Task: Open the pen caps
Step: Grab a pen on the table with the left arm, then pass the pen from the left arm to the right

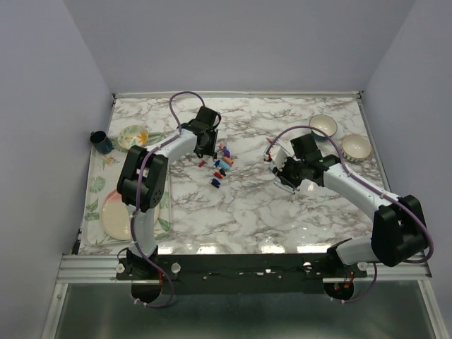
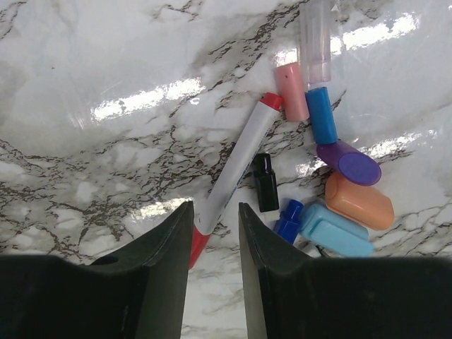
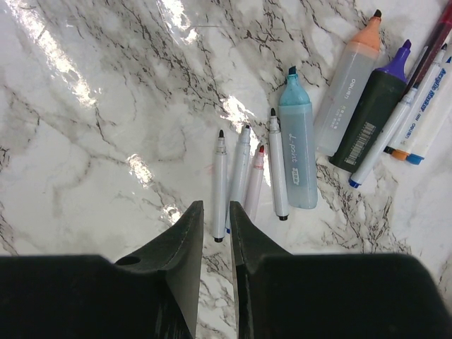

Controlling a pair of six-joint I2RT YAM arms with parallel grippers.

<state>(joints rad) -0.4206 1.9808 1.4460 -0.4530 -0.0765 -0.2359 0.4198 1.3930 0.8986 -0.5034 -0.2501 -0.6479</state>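
Step in hand: we judge the left gripper point(image 2: 215, 206) is taking hold of a white pen point(image 2: 236, 166) whose red cap point(image 2: 271, 102) is not yet off.
Left fingers: narrow gap with the pen's red cap between them, against the left finger. A gap shows on the other side, so it is not clamped.
Red cap: at the pen's near end, between the fingertips.
Loose caps point(image 2: 359, 201): ahead and right of those fingers.
Right fingers: the right gripper point(image 3: 216, 205) shows a narrow gap holding nothing. Uncapped pens point(image 3: 296, 152) lie just ahead.
Next move: we judge it needs a firm clamp on the cap, then the barrel and cap pulled apart straight along the pen.
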